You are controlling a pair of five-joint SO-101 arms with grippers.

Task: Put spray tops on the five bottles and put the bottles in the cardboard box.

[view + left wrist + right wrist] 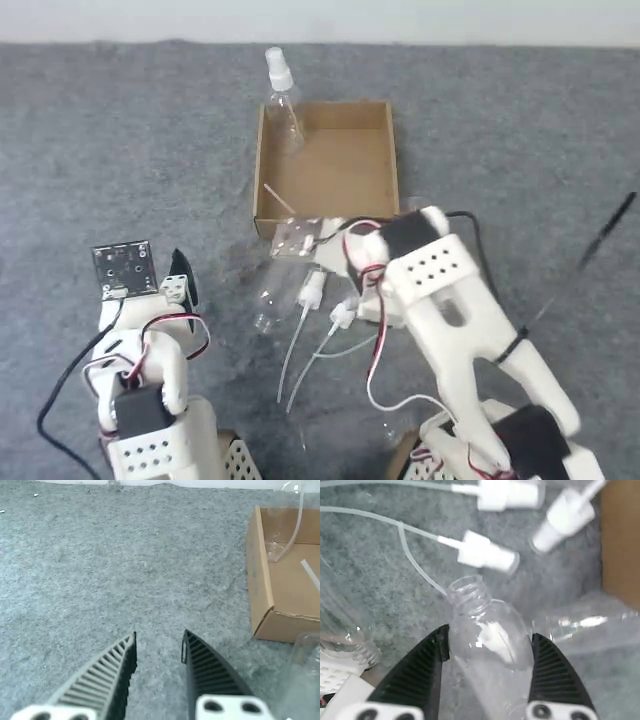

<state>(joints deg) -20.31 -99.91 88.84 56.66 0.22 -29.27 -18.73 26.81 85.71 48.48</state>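
The jaws of the right arm are closed on an uncapped bottle held above the bench, just near of the cardboard box. Spray tops are lying beside its neck. Gripping the body squarely is looking wisest, with the neck left free. The left arm is waiting at near left, with its jaws open over the bench.

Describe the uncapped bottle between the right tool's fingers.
The bottle is clear plastic, with a threaded open neck and no spray top. It is held above the grey carpet, its body between the black fingers of the right tool, neck pointing away from it. The fingers are closed on the bottle. Close beside it lies another clear bottle.
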